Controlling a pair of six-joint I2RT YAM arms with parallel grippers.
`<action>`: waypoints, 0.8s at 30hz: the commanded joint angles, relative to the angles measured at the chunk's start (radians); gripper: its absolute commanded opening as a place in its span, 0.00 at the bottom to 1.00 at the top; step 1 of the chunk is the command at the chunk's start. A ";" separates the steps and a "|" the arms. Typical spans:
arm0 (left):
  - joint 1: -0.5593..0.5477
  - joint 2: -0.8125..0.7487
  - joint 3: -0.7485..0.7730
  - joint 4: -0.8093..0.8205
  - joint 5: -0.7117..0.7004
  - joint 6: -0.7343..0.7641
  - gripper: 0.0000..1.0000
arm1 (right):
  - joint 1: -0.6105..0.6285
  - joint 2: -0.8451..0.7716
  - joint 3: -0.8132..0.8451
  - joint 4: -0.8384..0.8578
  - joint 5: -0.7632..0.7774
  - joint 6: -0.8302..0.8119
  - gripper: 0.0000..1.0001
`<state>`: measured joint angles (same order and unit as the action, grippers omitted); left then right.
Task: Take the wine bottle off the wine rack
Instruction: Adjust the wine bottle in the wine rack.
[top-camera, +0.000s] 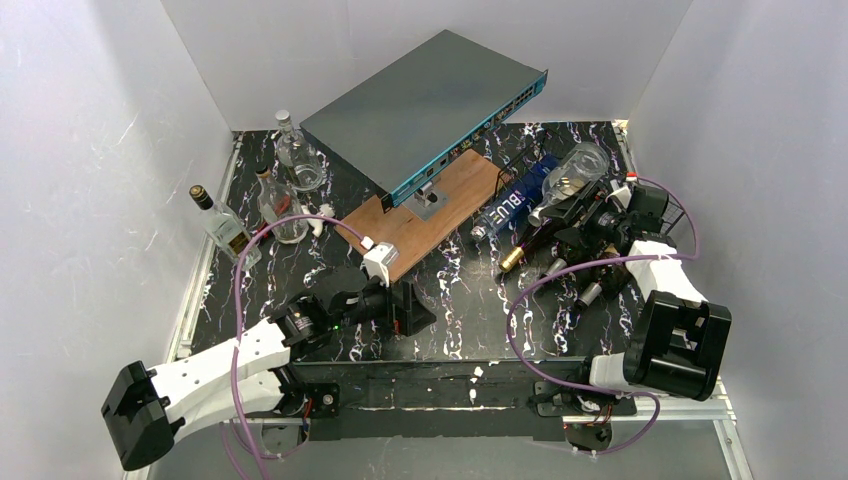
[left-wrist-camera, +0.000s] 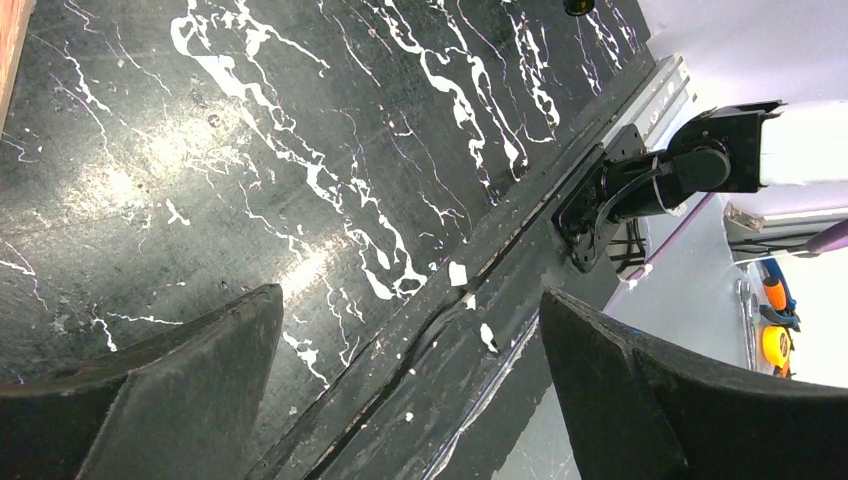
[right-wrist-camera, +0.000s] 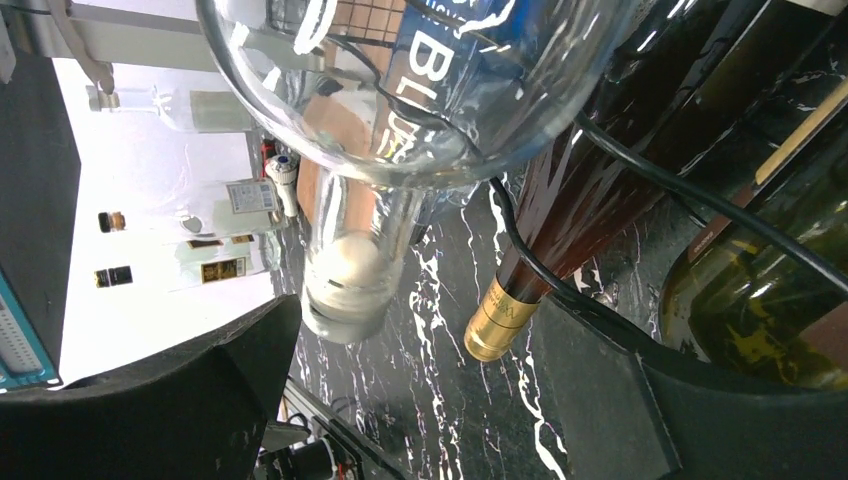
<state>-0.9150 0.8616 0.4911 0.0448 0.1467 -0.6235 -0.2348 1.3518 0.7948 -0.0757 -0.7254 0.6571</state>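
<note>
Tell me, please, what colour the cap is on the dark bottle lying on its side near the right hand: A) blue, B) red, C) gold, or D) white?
C: in the right wrist view the dark bottle narrows down to a shiny gold cap, which lies next to the neck of a clear bottle.

Left hand (left-wrist-camera: 408, 300) and right hand (right-wrist-camera: 415, 325) both agape
</note>
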 joint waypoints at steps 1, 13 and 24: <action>-0.012 0.001 0.044 0.005 -0.005 0.022 0.99 | -0.006 -0.012 0.023 0.061 0.020 -0.024 0.98; -0.162 0.085 0.131 -0.035 -0.147 0.148 0.99 | -0.010 -0.131 0.081 -0.102 -0.064 -0.235 0.98; -0.224 0.371 0.444 -0.105 -0.201 0.362 0.99 | -0.072 -0.158 0.277 -0.455 -0.134 -0.649 0.99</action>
<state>-1.1328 1.1515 0.8169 -0.0334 -0.0330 -0.3767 -0.2790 1.1980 0.9676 -0.3641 -0.7925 0.2211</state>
